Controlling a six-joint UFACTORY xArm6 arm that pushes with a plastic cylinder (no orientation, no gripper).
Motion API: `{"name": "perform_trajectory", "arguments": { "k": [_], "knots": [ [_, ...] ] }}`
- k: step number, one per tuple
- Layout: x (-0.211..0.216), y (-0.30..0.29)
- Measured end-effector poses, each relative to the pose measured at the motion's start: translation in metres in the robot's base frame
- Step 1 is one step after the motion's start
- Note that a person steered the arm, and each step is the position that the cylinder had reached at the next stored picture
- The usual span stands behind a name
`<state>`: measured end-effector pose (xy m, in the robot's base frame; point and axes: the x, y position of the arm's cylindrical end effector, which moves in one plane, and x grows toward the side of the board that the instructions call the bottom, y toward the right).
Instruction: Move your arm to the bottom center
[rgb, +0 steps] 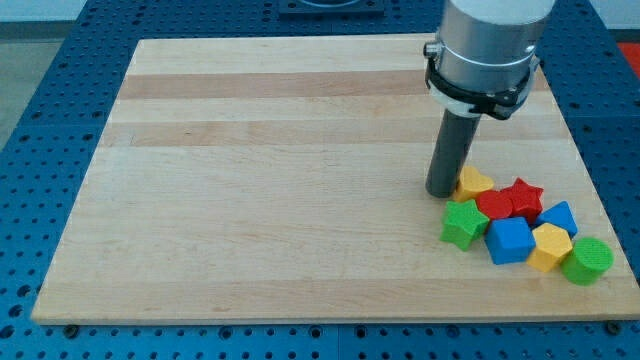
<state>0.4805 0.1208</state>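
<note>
Wooden board (300, 180) carries my tip (441, 192), jawless, touching the yellow block (474, 182) at the view's right.

- Wooden surface (280, 180) on a blue pegboard bench (40, 120).
- My tip (442, 193) down on the surface at the view's right, touching a yellow block (474, 182) on its left side.
- Clustered below and right: red star (524, 196), red block (494, 206), green star (464, 224), blue cube (509, 241), blue block (558, 216), yellow block by it (549, 246), green cylinder (588, 260).

One raised view looks down across the board (250, 180).
</note>
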Motion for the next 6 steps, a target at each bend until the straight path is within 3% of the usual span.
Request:
{"name": "perform_trajectory", "arguments": {
  "k": [2,3,4,6],
  "knots": [
    [-0.009,-0.018],
    [-0.008,-0.077],
    [0.025,-0.118],
    [0.125,-0.088]
  ]
}}
